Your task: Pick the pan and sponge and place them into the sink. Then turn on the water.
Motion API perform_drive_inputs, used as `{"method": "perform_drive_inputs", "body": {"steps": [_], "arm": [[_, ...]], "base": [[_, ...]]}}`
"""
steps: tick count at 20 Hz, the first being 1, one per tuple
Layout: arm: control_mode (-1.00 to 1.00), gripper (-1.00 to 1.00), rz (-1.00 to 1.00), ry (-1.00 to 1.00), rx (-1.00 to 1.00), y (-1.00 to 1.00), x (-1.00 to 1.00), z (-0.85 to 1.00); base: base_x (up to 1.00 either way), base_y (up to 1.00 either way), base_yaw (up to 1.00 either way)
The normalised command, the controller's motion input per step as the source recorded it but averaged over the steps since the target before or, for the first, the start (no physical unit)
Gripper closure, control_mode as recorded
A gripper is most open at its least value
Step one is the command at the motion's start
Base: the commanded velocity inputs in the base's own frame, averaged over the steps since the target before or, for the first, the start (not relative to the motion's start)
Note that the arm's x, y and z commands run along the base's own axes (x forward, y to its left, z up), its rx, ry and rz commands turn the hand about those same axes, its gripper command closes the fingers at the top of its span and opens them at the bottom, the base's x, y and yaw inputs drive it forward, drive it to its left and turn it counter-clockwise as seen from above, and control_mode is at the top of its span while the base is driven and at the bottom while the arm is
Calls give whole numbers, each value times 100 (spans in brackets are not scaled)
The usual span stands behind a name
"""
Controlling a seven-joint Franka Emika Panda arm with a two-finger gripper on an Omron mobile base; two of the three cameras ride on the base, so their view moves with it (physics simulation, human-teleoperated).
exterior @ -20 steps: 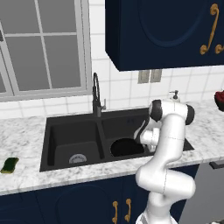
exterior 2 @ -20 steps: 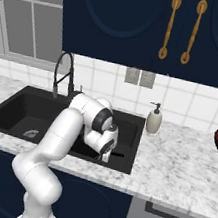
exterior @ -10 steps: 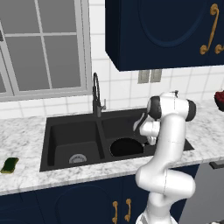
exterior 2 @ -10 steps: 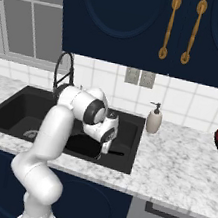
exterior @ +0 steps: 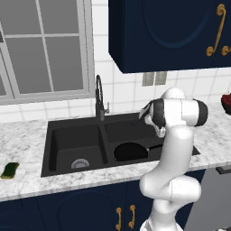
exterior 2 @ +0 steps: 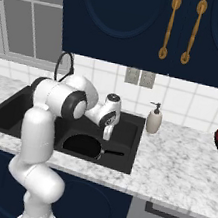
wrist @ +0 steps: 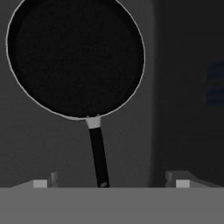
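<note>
Pan (exterior: 131,151) first: it lies flat in the right half of the sink (exterior: 67,135), dark side up, with its thin handle pointing toward the right wall of that half. So that job looks done. The gripper (exterior 2: 108,132) hangs just above the handle and holds nothing. In the hand view its two tips (wrist: 40,183) stand wide apart, one on each side of the handle, and neither one touches it. Nothing is clamped, so the pan rests on the sink floor by itself. The sponge (exterior: 9,170) is not in the sink yet. It sits on the counter (exterior: 27,135) well to the left of the sink, close to the front edge and far from the arm. That is the next thing to fetch, I think, and the arm or the base will need to go a long way left to reach it. Then it has to be dropped into the sink too. The faucet (exterior: 100,101) stands behind the ridge between the two halves, and no water comes out of it. Turning it on is the last job. So about one part of three looks finished, and two are left.
</note>
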Motion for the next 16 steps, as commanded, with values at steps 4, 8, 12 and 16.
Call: {"method": "perform_drive_inputs", "body": {"steps": [4, 8, 12, 16], "arm": [[-100, -100, 0, 7, 0, 2, -16, 58], [-100, -100, 0, 2, 0, 0, -39, 53], [-100, -100, 0, 0, 0, 0, -13, 11], [-100, -100, -11, 0, 0, 16, 0, 0]], "base": [[0, 0, 0], [0, 0, 0], [0, 0, 0], [0, 0, 0]]}}
